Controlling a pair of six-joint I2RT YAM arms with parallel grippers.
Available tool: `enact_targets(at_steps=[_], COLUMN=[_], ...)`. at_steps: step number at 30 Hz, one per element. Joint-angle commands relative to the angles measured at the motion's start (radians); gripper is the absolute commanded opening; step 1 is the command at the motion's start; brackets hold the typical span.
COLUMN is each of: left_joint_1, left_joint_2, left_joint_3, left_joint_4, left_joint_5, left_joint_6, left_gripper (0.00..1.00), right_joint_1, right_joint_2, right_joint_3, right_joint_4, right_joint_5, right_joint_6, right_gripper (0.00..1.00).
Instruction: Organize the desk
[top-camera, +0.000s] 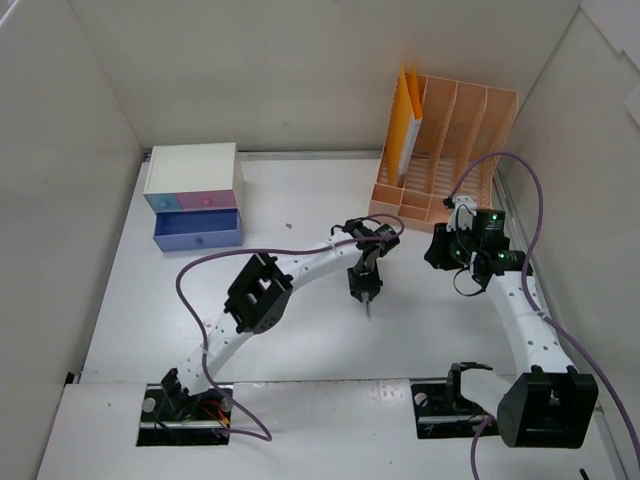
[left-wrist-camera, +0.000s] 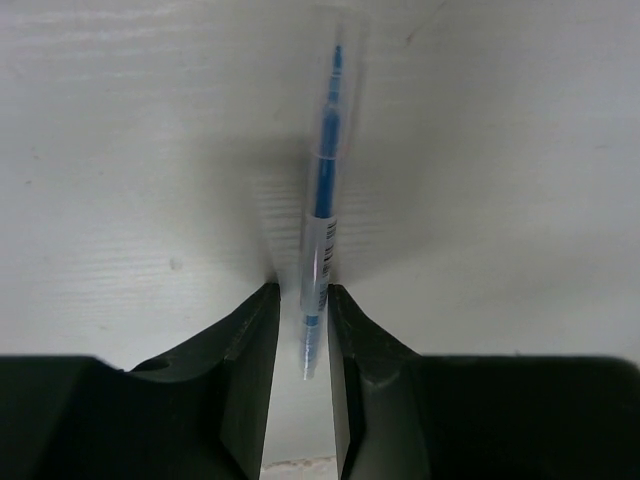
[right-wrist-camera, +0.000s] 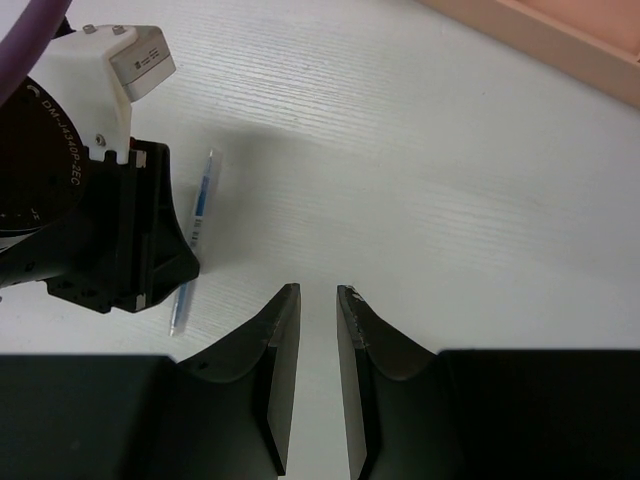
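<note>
A clear pen with a blue core (left-wrist-camera: 322, 200) lies on the white desk (top-camera: 300, 340), near its middle. My left gripper (left-wrist-camera: 302, 290) points down over the pen's near end, jaws narrow on either side of it. The pen sits against the right finger, and a slim gap shows on the left. In the top view the pen (top-camera: 368, 308) pokes out below the left gripper (top-camera: 363, 290). My right gripper (right-wrist-camera: 318, 290) hovers just to the right, jaws slightly apart and empty. From there the pen (right-wrist-camera: 200, 200) shows beside the left gripper (right-wrist-camera: 120, 240).
A white drawer box (top-camera: 193, 180) stands at the back left, its blue bottom drawer (top-camera: 198, 230) pulled out. A peach file rack (top-camera: 445, 150) holding a yellow-orange folder (top-camera: 405, 125) stands at the back right, close to my right gripper (top-camera: 445, 250). Tall white walls border the desk.
</note>
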Motion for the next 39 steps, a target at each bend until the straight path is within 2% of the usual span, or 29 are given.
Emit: enact_targets(at_steps=[1, 8, 11, 12, 14, 18, 21, 23, 25, 28, 32, 39], left_joint_1=[0.008, 0.069, 0.083, 0.092, 0.103, 0.134, 0.174, 0.206, 0.256, 0.332, 0.526, 0.766], left_joint_2=[-0.012, -0.177, -0.199, -0.2, -0.219, -0.318, -0.464, -0.594, -0.678, -0.827, -1.017, -1.19], left_joint_3=[-0.086, -0.467, -0.505, -0.511, -0.514, -0.592, -0.67, -0.705, -0.721, -0.759, -0.862, -1.025], left_joint_4=[-0.129, 0.025, 0.028, 0.025, 0.011, 0.048, 0.103, 0.147, 0.176, 0.238, 0.361, 0.623], left_joint_5=[-0.067, -0.068, -0.106, -0.107, -0.16, -0.179, -0.189, -0.196, -0.196, -0.17, -0.076, -0.091], left_joint_6=[0.068, 0.076, 0.12, 0.136, 0.174, 0.208, 0.194, 0.188, 0.173, 0.125, 0.024, -0.327], left_gripper=[0.23, 0.13, 0.07, 0.0, 0.0, 0.0, 0.0, 0.0, 0.0, 0.0, 0.0, 0.0], right_joint_1=[-0.008, -0.01, -0.008, -0.008, -0.01, -0.008, -0.01, -0.008, -0.008, -0.007, -0.004, -0.001], right_joint_2=[-0.027, -0.032, -0.026, -0.024, -0.015, -0.014, -0.015, -0.015, -0.008, 0.009, 0.029, 0.028], right_joint_3=[0.001, -0.003, -0.002, 0.0, 0.001, 0.003, 0.003, 0.001, 0.005, 0.005, 0.012, 0.014], right_joint_4=[0.063, 0.067, 0.067, 0.067, 0.067, 0.067, 0.067, 0.068, 0.067, 0.068, 0.067, 0.07], right_joint_5=[-0.025, -0.038, -0.046, -0.048, -0.048, -0.052, -0.086, -0.109, -0.129, -0.129, -0.12, -0.106], right_joint_6=[0.015, 0.015, 0.015, 0.013, 0.012, 0.005, -0.013, -0.022, -0.028, -0.036, -0.039, -0.041], right_gripper=[0.19, 0.19, 0.19, 0.19, 0.19, 0.2, 0.29, 0.39, 0.44, 0.44, 0.43, 0.43])
